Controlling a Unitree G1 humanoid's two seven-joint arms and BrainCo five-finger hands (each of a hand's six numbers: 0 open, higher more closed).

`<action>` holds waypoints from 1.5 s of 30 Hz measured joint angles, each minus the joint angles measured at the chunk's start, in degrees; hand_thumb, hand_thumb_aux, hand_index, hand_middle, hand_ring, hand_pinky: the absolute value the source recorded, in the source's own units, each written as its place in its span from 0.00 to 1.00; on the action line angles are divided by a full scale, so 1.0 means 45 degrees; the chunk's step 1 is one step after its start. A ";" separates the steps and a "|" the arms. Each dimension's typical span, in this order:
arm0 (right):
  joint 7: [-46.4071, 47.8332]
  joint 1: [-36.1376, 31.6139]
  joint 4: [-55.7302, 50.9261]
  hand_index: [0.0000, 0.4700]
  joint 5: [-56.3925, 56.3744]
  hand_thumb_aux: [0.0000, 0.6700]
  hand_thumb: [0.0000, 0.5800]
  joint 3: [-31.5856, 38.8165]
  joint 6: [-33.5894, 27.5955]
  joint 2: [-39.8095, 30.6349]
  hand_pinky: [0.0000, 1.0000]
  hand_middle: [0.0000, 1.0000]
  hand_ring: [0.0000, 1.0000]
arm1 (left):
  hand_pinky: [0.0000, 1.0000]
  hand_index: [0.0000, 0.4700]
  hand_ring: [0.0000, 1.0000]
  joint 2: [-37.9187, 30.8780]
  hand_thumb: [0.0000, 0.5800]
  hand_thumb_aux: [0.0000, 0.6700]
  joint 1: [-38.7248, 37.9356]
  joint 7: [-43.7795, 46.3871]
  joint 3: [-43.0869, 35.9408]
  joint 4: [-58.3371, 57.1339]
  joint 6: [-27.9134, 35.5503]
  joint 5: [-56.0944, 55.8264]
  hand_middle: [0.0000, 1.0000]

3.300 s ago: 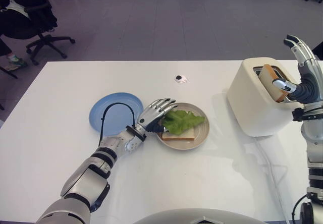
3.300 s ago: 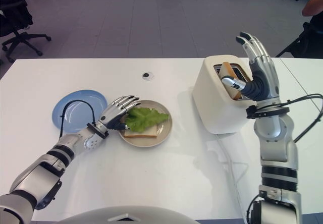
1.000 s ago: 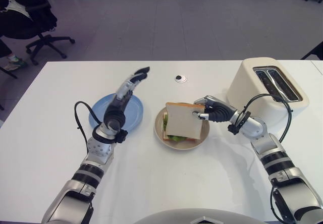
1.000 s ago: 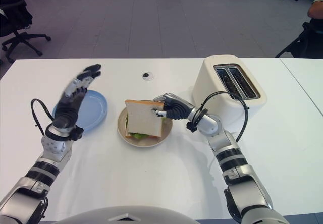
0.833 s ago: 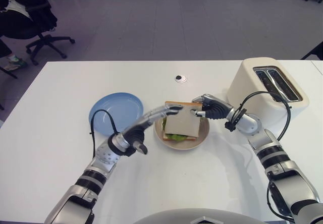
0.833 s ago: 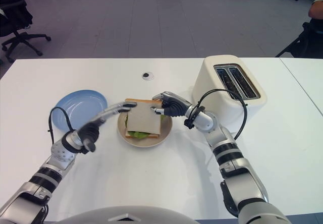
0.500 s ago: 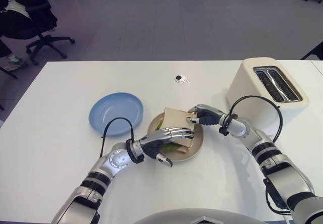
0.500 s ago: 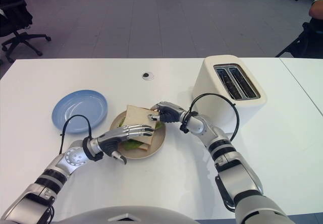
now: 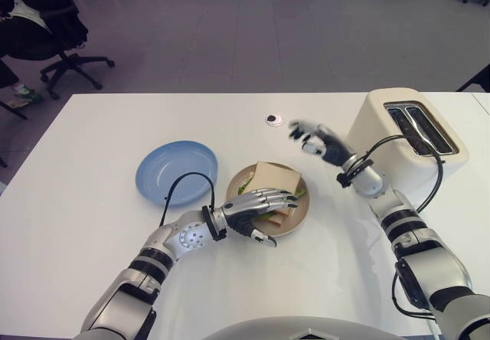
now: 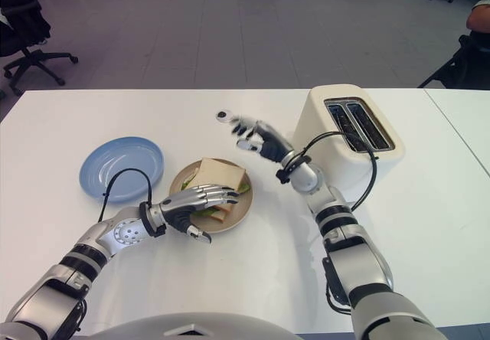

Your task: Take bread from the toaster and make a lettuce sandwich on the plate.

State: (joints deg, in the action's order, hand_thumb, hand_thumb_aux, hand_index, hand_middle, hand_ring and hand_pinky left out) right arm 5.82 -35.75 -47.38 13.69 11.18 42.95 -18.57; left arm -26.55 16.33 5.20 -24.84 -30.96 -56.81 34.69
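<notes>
A sandwich sits on the beige plate (image 9: 304, 208): a top bread slice (image 9: 276, 181) over green lettuce (image 9: 243, 190) that peeks out at the edges. My left hand (image 9: 251, 206) lies across the sandwich's near side, fingers stretched flat on it and thumb by the plate's front rim, gripping nothing. My right hand (image 9: 312, 136) hangs in the air with fingers spread, between the plate and the cream toaster (image 9: 383, 156), holding nothing. Both toaster slots (image 10: 354, 125) stand empty.
An empty blue plate (image 9: 177, 173) lies left of the beige one. A small black-and-white disc (image 9: 273, 119) sits on the white table behind the plates. A black cable loops from my right wrist in front of the toaster.
My right hand let go of the top bread slice and rose back toward the toaster. The slice now rests on the sandwich, and my left hand stays on the sandwich's near side.
</notes>
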 measured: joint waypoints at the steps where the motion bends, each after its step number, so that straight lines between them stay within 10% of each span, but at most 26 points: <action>1: -0.0004 0.0000 0.0034 0.00 -0.0595 0.00 0.00 -0.0419 -0.0006 0.0107 0.11 0.11 0.11 | 0.00 0.19 0.00 -0.0004 0.35 0.19 0.0003 -0.0003 -0.0005 -0.0012 -0.0025 -0.0066 0.00; 2: 0.0043 0.0003 0.0189 0.00 -0.1169 0.00 0.00 -0.0845 -0.0003 0.0209 0.09 0.09 0.09 | 0.00 0.04 0.00 -0.0008 0.08 0.04 0.0001 -0.0016 0.0007 -0.0059 -0.0139 -0.0299 0.00; 4: 0.0519 0.0137 0.0663 0.00 -0.2097 0.00 0.00 -0.1212 0.0067 0.0476 0.09 0.09 0.09 | 0.00 0.11 0.00 0.0041 0.21 0.11 -0.0091 -0.0358 0.0193 -0.0112 -0.0410 -0.0695 0.00; 5: 0.0878 0.0340 0.1031 0.00 -0.2597 0.00 0.00 -0.1353 0.0119 0.0614 0.11 0.11 0.11 | 0.00 0.00 0.00 0.0080 0.00 0.00 -0.0141 -0.0514 0.0367 -0.0108 -0.0550 -0.0912 0.00; 8: 0.2172 0.1231 0.2297 0.00 -0.3840 0.00 0.00 -0.1356 0.0230 0.0919 0.22 0.22 0.22 | 0.00 0.25 0.00 0.0396 0.43 0.25 -0.0178 -0.1468 0.1570 0.0278 -0.0881 -0.1997 0.00; 9: 0.2719 0.1566 0.2782 0.34 -0.4228 0.34 0.56 -0.1271 0.0226 0.1060 0.51 0.51 0.51 | 0.00 0.59 0.00 0.0590 0.83 0.59 -0.0097 -0.1841 0.2086 0.0569 -0.1034 -0.2656 0.00; 10: 0.3298 0.1904 0.3308 0.64 -0.4645 0.64 0.87 -0.1102 0.0206 0.1162 0.86 0.86 0.86 | 0.12 0.82 0.12 0.0756 0.97 0.82 0.0053 -0.2064 0.2476 0.0920 -0.1240 -0.3398 0.12; 11: 0.3763 0.2172 0.3774 1.00 -0.5037 1.00 1.00 -0.1041 0.0159 0.1204 1.00 1.00 1.00 | 0.65 1.00 0.65 0.0832 1.00 1.00 0.0087 -0.2072 0.2663 0.1169 -0.1351 -0.4142 0.65; 12: 0.4284 0.2539 0.4404 1.00 -0.5582 1.00 1.00 -0.1006 0.0123 0.1221 1.00 1.00 1.00 | 1.00 1.00 1.00 0.0835 1.00 1.00 0.0087 -0.1864 0.2701 0.1521 -0.1496 -0.5441 1.00; 19: 0.8276 0.5095 0.9225 0.95 -0.8825 0.95 1.00 0.0377 -0.1819 0.0457 1.00 1.00 1.00 | 1.00 1.00 1.00 -0.2354 1.00 1.00 -0.1552 0.3222 -0.0818 0.6382 -0.2085 -1.4050 1.00; 27: 1.3352 0.7704 0.9555 1.00 -0.6017 1.00 1.00 0.4015 -0.2306 -0.2512 1.00 1.00 1.00 | 1.00 1.00 1.00 -0.3743 1.00 1.00 -0.3011 0.8633 -0.3183 0.4348 -0.1644 -1.1200 1.00; 45: 0.6875 0.5405 0.5679 1.00 -0.3674 1.00 1.00 0.1361 -0.1320 0.1701 1.00 1.00 1.00 | 1.00 1.00 1.00 -0.0251 1.00 1.00 -0.0198 -0.0588 0.0822 -0.0782 0.0613 -0.0240 1.00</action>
State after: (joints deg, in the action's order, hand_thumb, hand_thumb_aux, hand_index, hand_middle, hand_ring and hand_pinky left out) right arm 36.76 -11.42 -21.82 -2.84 17.31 37.01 -10.92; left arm -27.68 15.44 2.56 -21.14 -34.48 -54.06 33.61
